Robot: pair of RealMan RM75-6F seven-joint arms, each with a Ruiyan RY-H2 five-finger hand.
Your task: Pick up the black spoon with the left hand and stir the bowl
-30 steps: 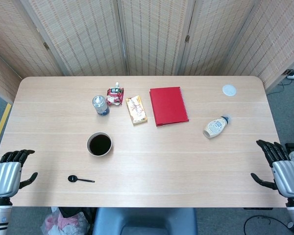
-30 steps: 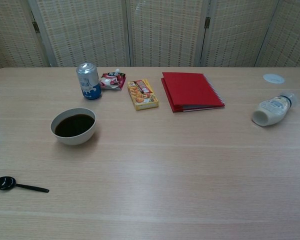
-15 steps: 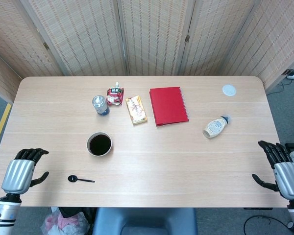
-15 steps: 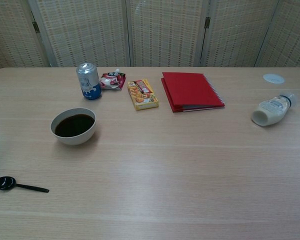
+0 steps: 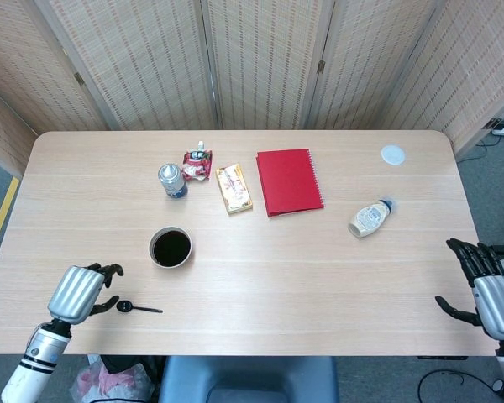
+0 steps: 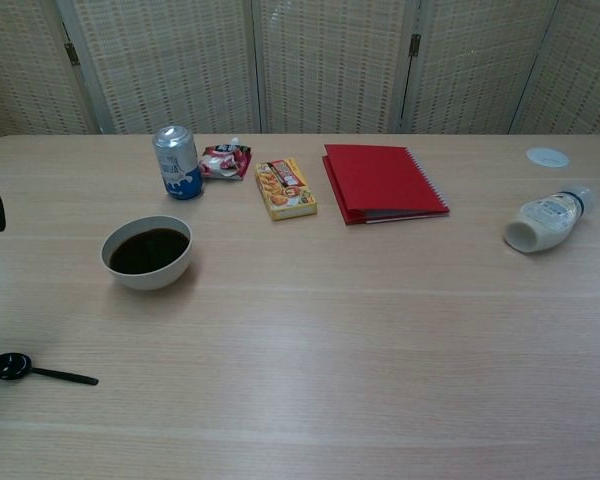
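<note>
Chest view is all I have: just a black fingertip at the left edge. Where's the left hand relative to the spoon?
Observer: Head view shows the left hand just left of the black spoon, at its bowl end, near the front edge of the table.
Operator: Holding it?
Observer: No. Its fingers are apart and hold nothing; the spoon lies flat on the table.
Operator: Right hand? Not in my view.
Observer: The right hand is at the table's right edge, fingers spread, holding nothing, far from the bowl.
</note>
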